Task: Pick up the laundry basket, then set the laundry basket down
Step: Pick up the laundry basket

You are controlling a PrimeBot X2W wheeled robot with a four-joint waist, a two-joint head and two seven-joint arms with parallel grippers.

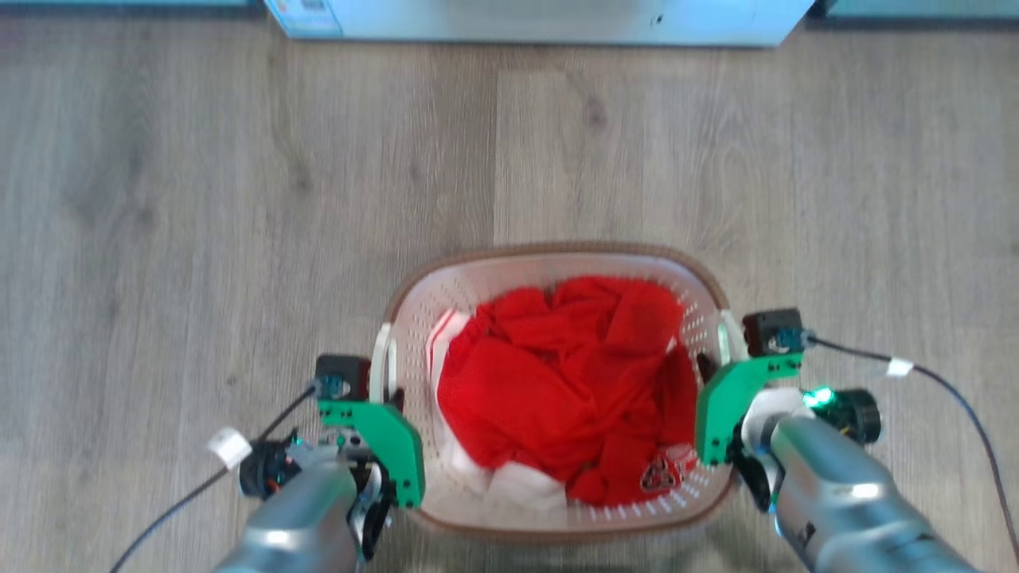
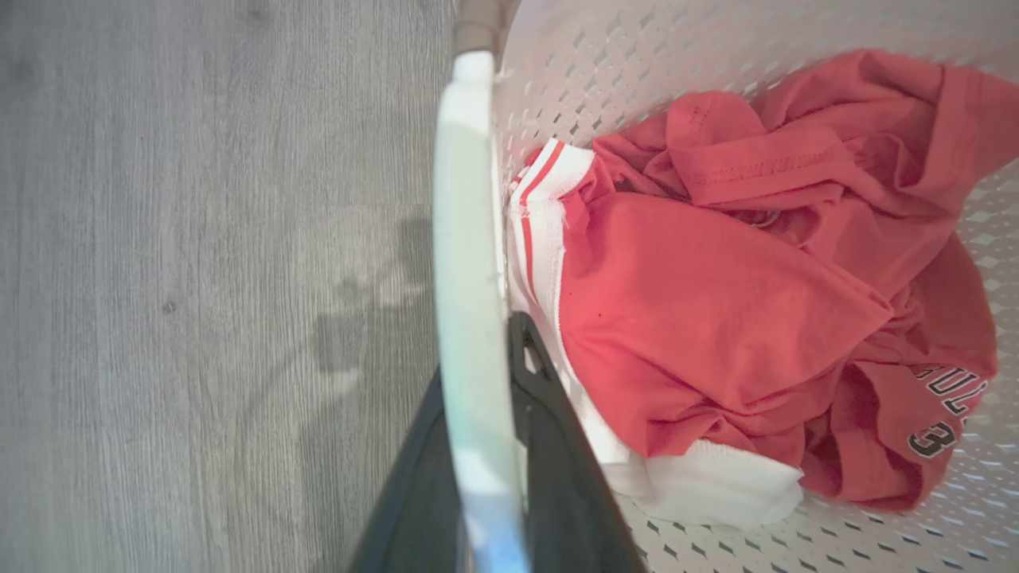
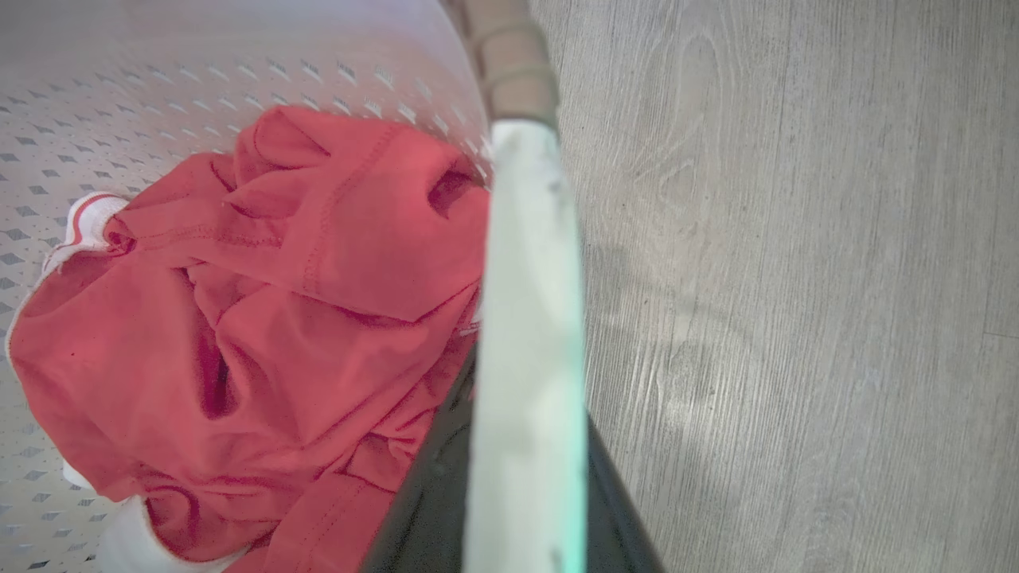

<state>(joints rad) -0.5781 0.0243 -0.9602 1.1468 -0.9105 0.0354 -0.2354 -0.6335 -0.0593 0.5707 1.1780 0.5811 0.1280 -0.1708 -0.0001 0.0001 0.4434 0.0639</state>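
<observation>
Fingers (image 2: 557,454) of your left end effector (image 2: 478,350) are closed down on the left handle (image 2: 466,199) of the laundry basket (image 1: 557,253). One dark finger is on the outer face of the white strip and one on the inner face, both touching it. Your right end effector (image 3: 525,414) has the right handle (image 3: 529,263) pinched the same way, a finger on each side.

In the head view you see the basket low in the middle, between the two pale forearms, over the grey wood-look floor (image 1: 199,199). You cannot tell from these views whether its bottom rests on the floor or hangs just clear of it.

Inside lies a crumpled red garment (image 1: 557,374) with white trim and dark lettering, over some white cloth (image 1: 517,485) by the near wall. A black cable (image 1: 947,390) with a white tag trails from the right wrist, and another from the left. A pale appliance front (image 1: 541,20) runs along the top edge, well apart from the basket.
</observation>
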